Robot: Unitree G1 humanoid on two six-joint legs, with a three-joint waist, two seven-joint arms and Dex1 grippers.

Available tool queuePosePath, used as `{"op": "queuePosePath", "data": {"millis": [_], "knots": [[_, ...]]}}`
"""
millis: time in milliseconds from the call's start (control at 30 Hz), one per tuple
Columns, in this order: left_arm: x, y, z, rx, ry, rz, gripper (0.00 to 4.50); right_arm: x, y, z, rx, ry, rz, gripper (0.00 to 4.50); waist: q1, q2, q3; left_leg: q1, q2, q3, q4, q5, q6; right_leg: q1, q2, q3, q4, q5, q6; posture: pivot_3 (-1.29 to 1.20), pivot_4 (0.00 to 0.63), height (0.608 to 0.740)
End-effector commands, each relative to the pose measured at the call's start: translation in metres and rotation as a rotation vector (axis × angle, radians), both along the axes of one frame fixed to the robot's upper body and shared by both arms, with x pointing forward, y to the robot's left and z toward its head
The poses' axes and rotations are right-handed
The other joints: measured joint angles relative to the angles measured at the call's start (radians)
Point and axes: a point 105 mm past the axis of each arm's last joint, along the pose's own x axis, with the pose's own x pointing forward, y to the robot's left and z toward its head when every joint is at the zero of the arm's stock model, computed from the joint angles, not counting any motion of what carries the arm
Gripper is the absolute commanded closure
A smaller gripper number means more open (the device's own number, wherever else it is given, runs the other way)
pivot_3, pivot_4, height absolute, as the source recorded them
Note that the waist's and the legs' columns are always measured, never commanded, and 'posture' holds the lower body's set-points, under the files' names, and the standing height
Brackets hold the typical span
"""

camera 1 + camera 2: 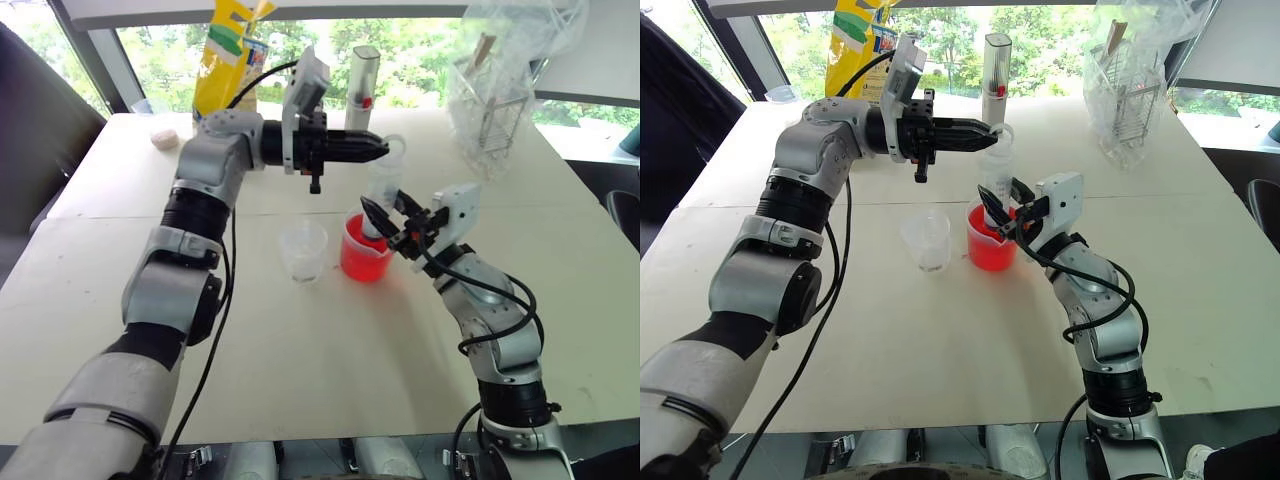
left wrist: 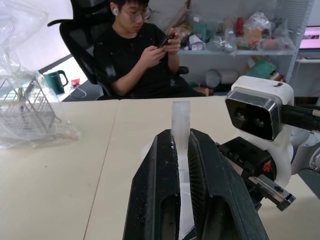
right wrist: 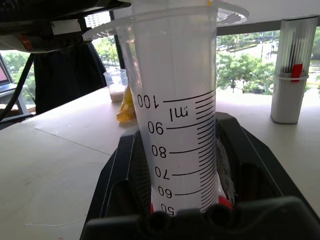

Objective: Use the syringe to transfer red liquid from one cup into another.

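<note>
The syringe point(image 1: 384, 186) stands upright with its lower end in the spouted cup point(image 1: 349, 250), which holds the red liquid point(image 1: 367, 268). My right gripper point(image 1: 389, 216) is shut on the graduated barrel point(image 3: 175, 125), just above the cup's rim. My left gripper point(image 1: 384, 148) reaches in level from the left and is shut on the clear plunger point(image 2: 181, 122) at the syringe's top. To the left of the red cup, a little apart from it, stands the small plain clear cup point(image 1: 303, 252), with nothing red in it.
A wire rack in a plastic bag point(image 1: 494, 98) stands at the back right. A yellow bag point(image 1: 226, 58) and a grey cylinder with a red mark point(image 1: 362, 84) stand at the far edge. A person point(image 2: 145, 55) sits beyond the table.
</note>
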Motion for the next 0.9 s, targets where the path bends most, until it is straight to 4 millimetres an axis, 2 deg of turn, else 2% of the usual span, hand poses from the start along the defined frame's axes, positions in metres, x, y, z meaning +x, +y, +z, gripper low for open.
{"op": "queuePosePath", "data": {"millis": [33, 467, 900], "knots": [[-0.006, 0.006, 0.063, -0.158, -0.162, 0.030, 4.47, -0.008, 0.018, -0.021, -0.028, 0.069, 0.091, 3.09, 0.000, 0.000, 0.000, 0.000, 0.000, 0.000, 0.000, 0.000, 0.000, 0.000, 0.000, 0.000, 0.000, 0.000, 0.000, 0.00, 0.150, 0.739], [-0.004, 0.008, 0.078, -0.211, -0.189, 0.058, 4.47, -0.006, 0.018, -0.022, -0.036, 0.073, 0.099, 3.09, 0.000, 0.000, 0.000, 0.000, 0.000, 0.000, 0.000, 0.000, 0.000, 0.000, 0.000, 0.000, 0.000, 0.000, 0.000, 0.00, 0.150, 0.739], [-0.004, 0.007, 0.078, -0.220, -0.189, 0.055, 4.47, -0.006, 0.019, -0.017, -0.035, 0.059, 0.103, 3.09, 0.000, 0.000, 0.000, 0.000, 0.000, 0.000, 0.000, 0.000, 0.000, 0.000, 0.000, 0.000, 0.000, 0.000, 0.000, 0.00, 0.150, 0.739]]}}
